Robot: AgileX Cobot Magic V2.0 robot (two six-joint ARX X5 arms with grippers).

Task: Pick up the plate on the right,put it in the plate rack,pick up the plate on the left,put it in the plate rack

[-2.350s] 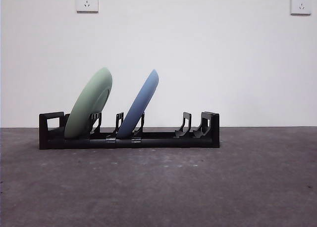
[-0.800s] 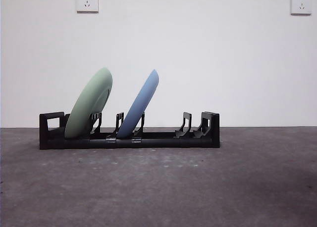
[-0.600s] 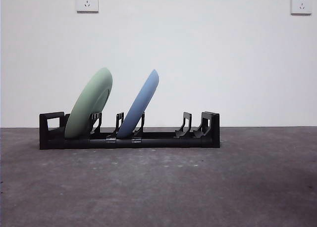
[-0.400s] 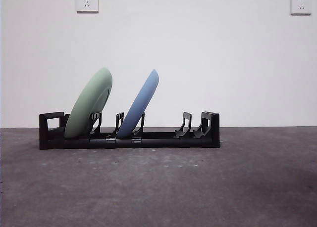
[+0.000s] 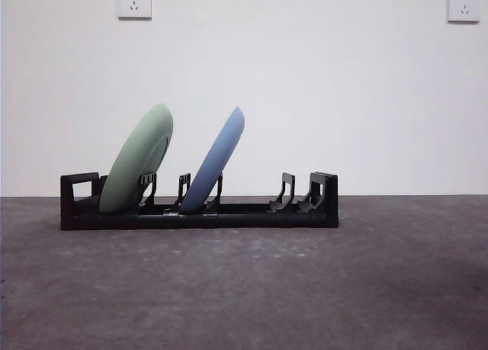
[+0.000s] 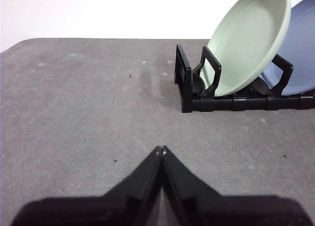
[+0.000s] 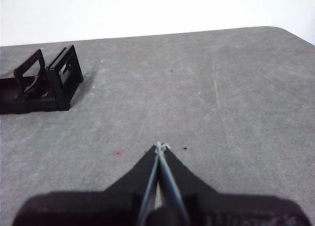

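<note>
The wide grey matte surface (image 5: 244, 281) carries the long low black plastic plate rack (image 5: 198, 210) with its upright slotted dividers and blocky ends. In the front view the rack sits at about 9 o'clock of centre. Two plates lean in its slots, tops tipped toward 1 o'clock: the pale green round plate (image 5: 139, 168) near the rack's 9 o'clock end, and the blue round plate (image 5: 216, 164) a few dividers along toward 3 o'clock. The dividers at the 3 o'clock end hold nothing.

Judged from this, both placements look done and no plate lies loose on the surface; the step in hand seems to be the arms resting after the last release. The next move likely calls for nothing more than keeping clear of the rack, since a nudge could tip a leaning plate.

The left tool (image 6: 161, 149) has its two black jaws pressed tip to tip and holds nothing; it hangs over bare surface, with the rack's near end and the green plate (image 6: 246, 41) well apart at about 1 o'clock. The right tool (image 7: 160, 147) is likewise closed and empty, with the rack's vacant end (image 7: 47, 83) well apart at about 10 o'clock
</note>
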